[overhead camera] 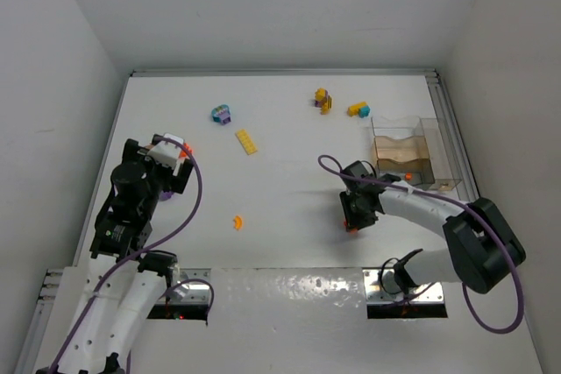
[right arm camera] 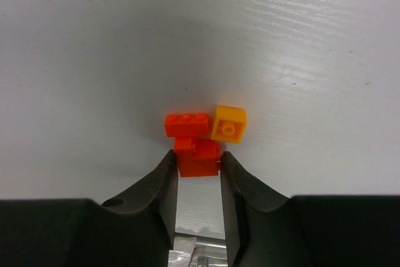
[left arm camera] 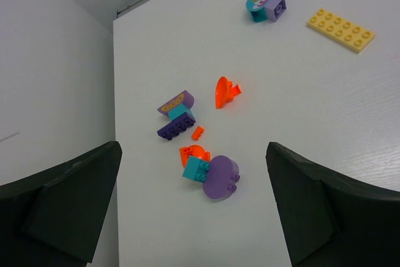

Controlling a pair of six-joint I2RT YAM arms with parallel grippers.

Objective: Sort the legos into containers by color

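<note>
My right gripper (right arm camera: 197, 156) is shut on a dark orange lego (right arm camera: 200, 162) lying on the table; a lighter orange brick (right arm camera: 186, 124) and a yellow brick (right arm camera: 229, 123) sit against its far side. In the top view this gripper (overhead camera: 353, 216) is left of the clear container (overhead camera: 412, 159). My left gripper (left arm camera: 192, 154) hangs open above a cluster of legos: a teal brick on a purple disc (left arm camera: 215, 174), an orange piece (left arm camera: 194, 152), a purple and teal clump (left arm camera: 177, 115) and an orange cone (left arm camera: 223, 92). In the top view the left gripper (overhead camera: 168, 179) is at the table's left.
A yellow plate (overhead camera: 247, 142), a teal and lilac clump (overhead camera: 221, 114), an orange curved piece (overhead camera: 237, 222), a yellow and orange clump (overhead camera: 323, 100) and a yellow and blue clump (overhead camera: 358, 109) lie on the white table. The container stands by the right edge.
</note>
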